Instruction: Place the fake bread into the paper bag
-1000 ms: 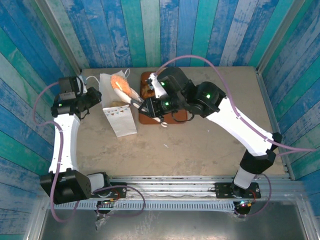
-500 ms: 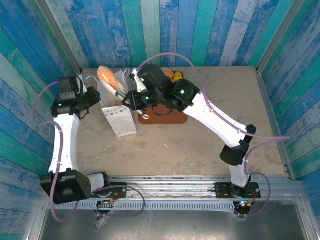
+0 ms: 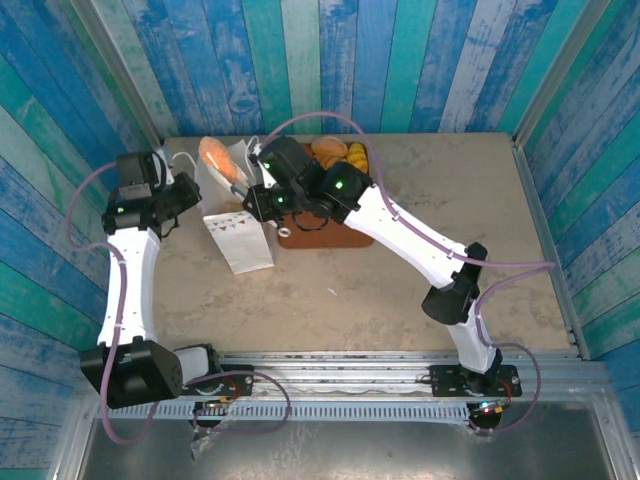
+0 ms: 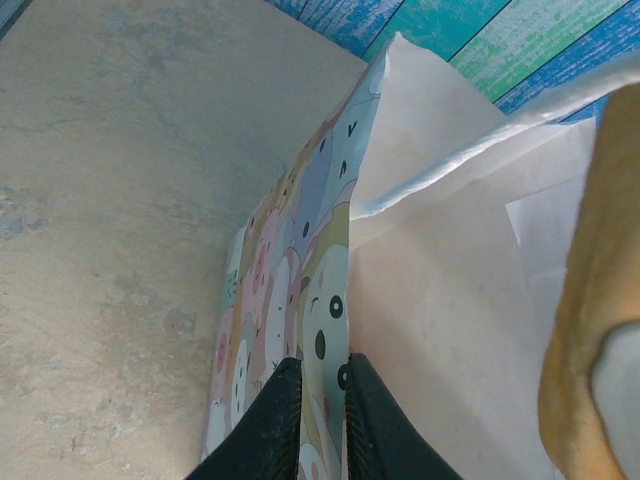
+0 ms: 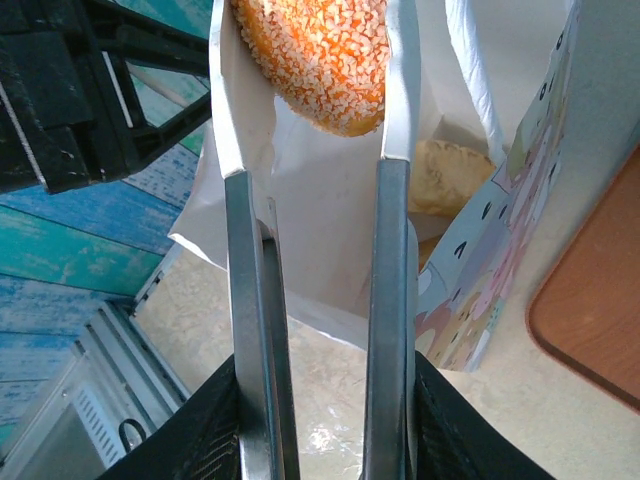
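Hidden: the left hand's (image 4: 320, 378) black fingers are cut off at the bottom of its wrist view. The right hand's (image 5: 310, 30) long metal tongs run off the top of its own. The bag's floor is out of sight.
Left hand: clenched on one wall of the white paper bag with a pastel cartoon print (image 4: 440, 330), near its rim.
Bag: one, standing on the beige counter (image 3: 400, 270), just left of the flat brown rectangular board (image 3: 335, 235).
Right hand: grasping the long orange sesame-crusted bun (image 5: 320, 55) with metal tongs, at the bag's open mouth.
Bread count: at least five seen. One is the held bun and one is a pale golden roll (image 5: 450, 175) inside the bag. The others are a round tan bun, an orange-brown piece and yellow pieces (image 3: 330, 152) at the board's far end, partly behind the right arm.
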Controlling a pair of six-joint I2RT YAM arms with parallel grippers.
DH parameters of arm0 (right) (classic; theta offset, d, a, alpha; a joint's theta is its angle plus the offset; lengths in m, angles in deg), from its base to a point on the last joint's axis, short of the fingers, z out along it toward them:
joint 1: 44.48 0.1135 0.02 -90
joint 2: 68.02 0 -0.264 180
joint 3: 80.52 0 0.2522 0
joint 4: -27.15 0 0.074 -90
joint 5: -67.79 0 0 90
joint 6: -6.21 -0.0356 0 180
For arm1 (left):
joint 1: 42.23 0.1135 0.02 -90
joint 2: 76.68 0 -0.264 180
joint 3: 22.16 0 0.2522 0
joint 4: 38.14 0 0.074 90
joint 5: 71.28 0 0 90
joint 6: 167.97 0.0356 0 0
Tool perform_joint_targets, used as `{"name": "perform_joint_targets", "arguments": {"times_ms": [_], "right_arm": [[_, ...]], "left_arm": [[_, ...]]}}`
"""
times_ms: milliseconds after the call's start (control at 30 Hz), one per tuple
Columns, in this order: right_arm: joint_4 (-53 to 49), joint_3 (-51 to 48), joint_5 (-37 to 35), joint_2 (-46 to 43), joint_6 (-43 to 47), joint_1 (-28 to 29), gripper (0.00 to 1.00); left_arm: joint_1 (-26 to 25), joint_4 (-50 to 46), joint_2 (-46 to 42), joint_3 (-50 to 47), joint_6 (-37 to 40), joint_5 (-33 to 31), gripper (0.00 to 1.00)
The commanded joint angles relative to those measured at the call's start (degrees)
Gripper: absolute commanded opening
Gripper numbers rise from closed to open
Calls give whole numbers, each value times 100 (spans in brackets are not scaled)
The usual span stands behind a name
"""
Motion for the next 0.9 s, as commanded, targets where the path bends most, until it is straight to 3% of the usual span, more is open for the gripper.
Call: {"name": "perform_joint_targets", "arguments": {"times_ms": [0,233,533,867], "right_arm": [[193,235,-129,153,194,-12,38],[132,238,-31,314,233,-63,40],[80,211,-75,271,288,-123,53],[64,132,-215,108,336,-120,55]], "left_arm": [[-20,115,84,-72,18,21,17],[-14,124,84,-81,17,17,16],[-18,108,64,-80,27,-3,16],[-15,98,33,-81,27,1,16]]}}
